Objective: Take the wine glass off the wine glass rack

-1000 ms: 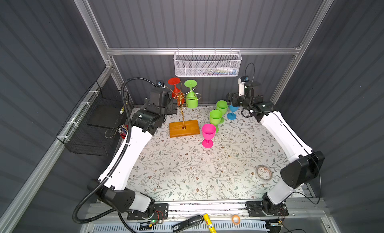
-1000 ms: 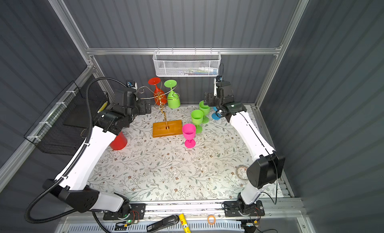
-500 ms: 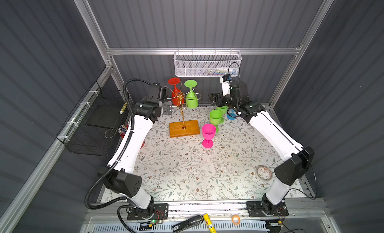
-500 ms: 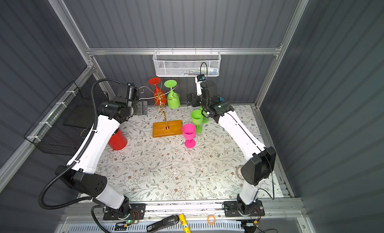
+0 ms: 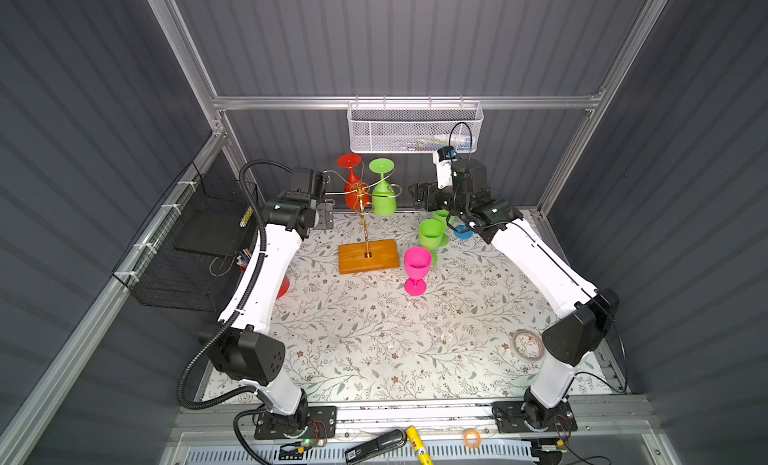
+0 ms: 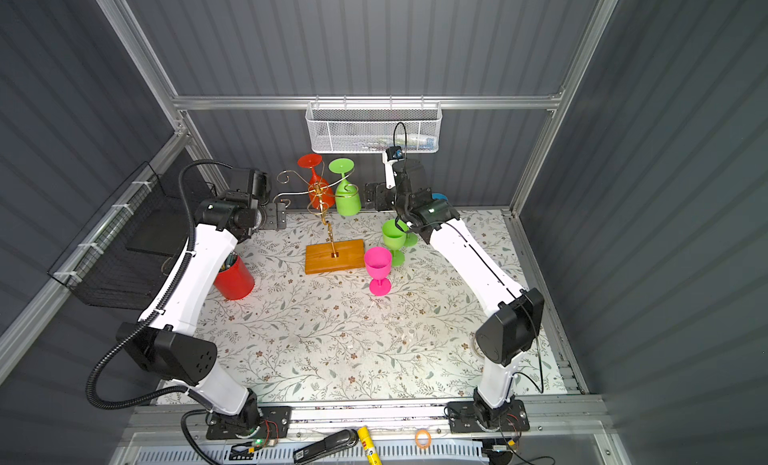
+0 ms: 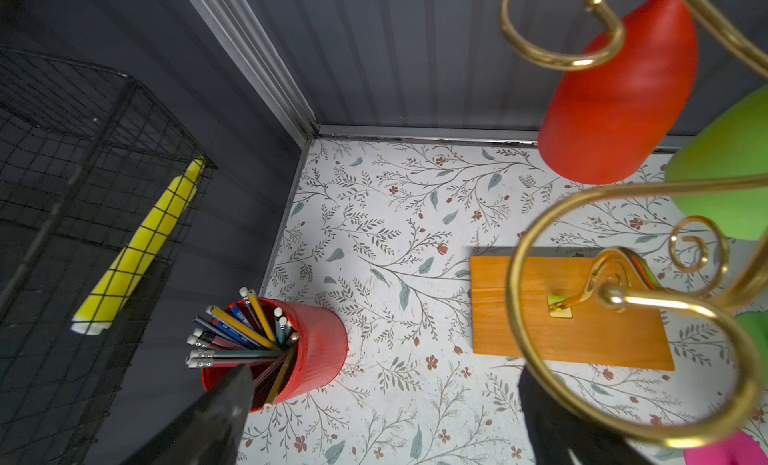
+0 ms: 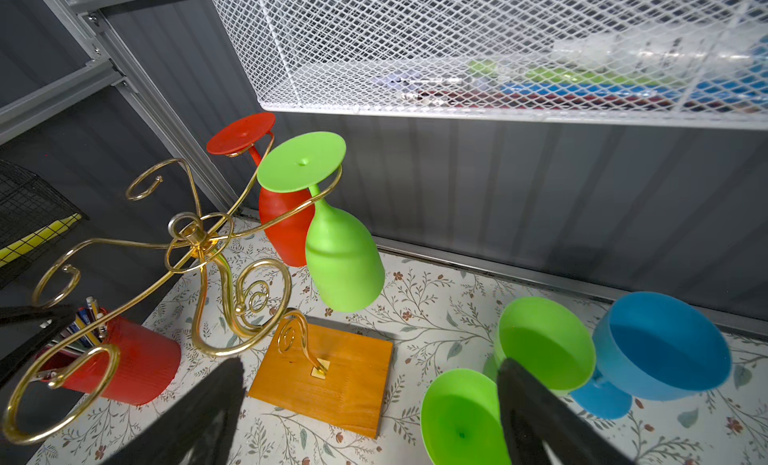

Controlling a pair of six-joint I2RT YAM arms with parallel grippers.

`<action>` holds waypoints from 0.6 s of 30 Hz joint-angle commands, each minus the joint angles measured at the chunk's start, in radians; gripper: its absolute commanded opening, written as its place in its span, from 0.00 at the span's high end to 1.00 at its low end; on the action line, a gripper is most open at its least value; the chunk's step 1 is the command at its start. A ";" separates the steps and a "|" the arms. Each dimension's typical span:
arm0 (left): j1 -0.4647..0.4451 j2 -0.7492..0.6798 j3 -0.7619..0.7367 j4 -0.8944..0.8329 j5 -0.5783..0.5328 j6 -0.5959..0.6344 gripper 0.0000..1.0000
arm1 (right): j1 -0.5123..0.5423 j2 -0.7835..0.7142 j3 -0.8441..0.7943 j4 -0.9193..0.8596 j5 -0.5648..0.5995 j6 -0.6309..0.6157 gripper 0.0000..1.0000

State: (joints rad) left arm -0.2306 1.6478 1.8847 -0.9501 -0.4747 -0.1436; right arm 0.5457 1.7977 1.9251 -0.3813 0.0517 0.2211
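The wine glass rack (image 5: 365,230), gold wire on a wooden base (image 5: 368,257), stands at the back middle of the table. Two wine glasses hang upside down from its arms: a red one (image 5: 353,193) and a green one (image 5: 383,199), the green also plain in the right wrist view (image 8: 343,263). My left gripper (image 5: 327,214) hovers open just left of the rack, its dark fingers (image 7: 224,409) apart over bare table. To the right of the green glass, my right gripper (image 5: 419,197) is held open and touches nothing; its fingers (image 8: 523,400) frame the base (image 8: 328,384).
A pink glass (image 5: 417,272), two green glasses (image 5: 431,234) and a blue one (image 8: 660,346) stand right of the rack, under my right arm. A red pencil cup (image 6: 235,276) is at the left, a black wire basket (image 5: 187,242) on the left wall, a white mesh basket (image 5: 415,126) on the back wall.
My right gripper has swung left from above the blue glass toward the hanging green glass. My left arm has drawn in and down beside the rack. Both grippers stayed open.
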 commanded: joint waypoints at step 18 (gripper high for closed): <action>0.047 -0.076 -0.079 0.060 0.108 -0.044 0.01 | 0.014 0.094 0.114 -0.065 0.069 -0.026 0.05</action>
State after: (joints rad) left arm -0.1860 1.6142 1.8332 -0.9089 -0.4133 -0.1696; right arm 0.5579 1.8549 2.0041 -0.4053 0.0864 0.2180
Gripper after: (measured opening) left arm 0.992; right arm 0.952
